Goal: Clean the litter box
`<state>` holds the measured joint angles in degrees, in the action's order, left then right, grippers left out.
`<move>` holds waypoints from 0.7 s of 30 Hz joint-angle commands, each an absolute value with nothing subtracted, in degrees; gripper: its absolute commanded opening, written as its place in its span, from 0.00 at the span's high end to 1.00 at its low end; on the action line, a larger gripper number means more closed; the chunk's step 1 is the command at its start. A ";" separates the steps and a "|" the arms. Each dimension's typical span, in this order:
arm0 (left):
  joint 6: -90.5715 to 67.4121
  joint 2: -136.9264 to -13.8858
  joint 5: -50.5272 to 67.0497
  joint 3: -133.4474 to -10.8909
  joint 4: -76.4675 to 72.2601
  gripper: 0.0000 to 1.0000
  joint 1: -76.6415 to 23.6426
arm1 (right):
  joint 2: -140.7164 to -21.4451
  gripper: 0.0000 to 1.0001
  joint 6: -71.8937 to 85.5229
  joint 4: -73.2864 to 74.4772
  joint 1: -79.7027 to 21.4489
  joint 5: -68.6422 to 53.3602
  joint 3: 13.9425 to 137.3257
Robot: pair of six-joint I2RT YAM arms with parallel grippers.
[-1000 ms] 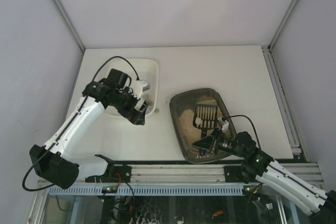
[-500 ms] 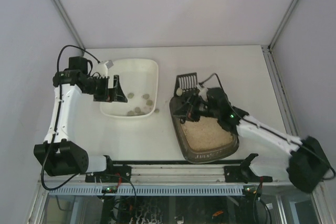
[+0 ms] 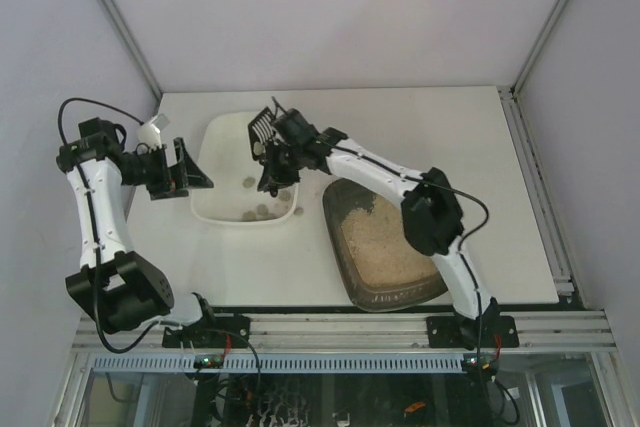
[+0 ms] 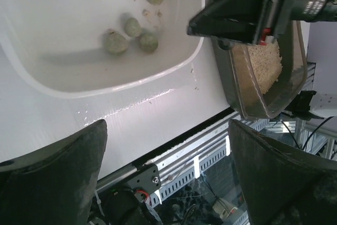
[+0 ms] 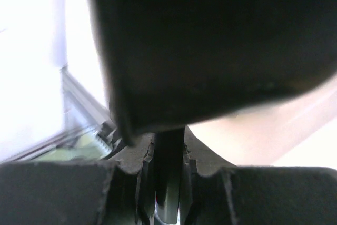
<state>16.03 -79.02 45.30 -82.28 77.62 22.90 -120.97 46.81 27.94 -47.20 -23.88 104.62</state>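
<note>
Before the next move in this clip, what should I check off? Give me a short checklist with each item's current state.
1. Right tool shut on the scoop: ok.
2. Scoop held above the white tray, not the litter box: ok.
3. Scoop emptied: cannot tell, its face is not readable.
4. Left tool open, holding nothing, off the tray's left side: ok.
5. Clumps lying inside the white tray: ok.
6. Litter box fully cleared: cannot tell; no waste shows on its surface.

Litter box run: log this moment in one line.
right gripper shut on scoop over white tray; left gripper open beside it; clumps in tray; litter box holds litter
</note>
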 commanded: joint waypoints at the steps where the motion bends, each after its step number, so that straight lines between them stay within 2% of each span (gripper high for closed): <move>1: 17.19 -77.53 45.97 -83.16 77.48 0.00 25.42 | -133.16 1.00 31.34 59.40 -52.42 -1.33 133.81; 3: 16.71 -76.57 44.38 -82.36 76.08 0.00 25.43 | -137.73 1.00 28.61 65.22 -54.07 5.88 143.83; 5: 16.34 -76.14 43.18 -81.70 75.05 0.00 25.47 | -138.77 1.00 27.32 66.12 -54.60 9.81 145.90; 12: 15.30 -76.03 41.31 -78.80 72.44 0.00 25.44 | -134.39 1.00 20.62 60.02 -55.79 16.82 134.90; 21: 12.41 -72.64 39.20 -76.36 66.84 0.00 25.47 | -134.04 1.00 11.96 57.70 -58.37 26.56 133.28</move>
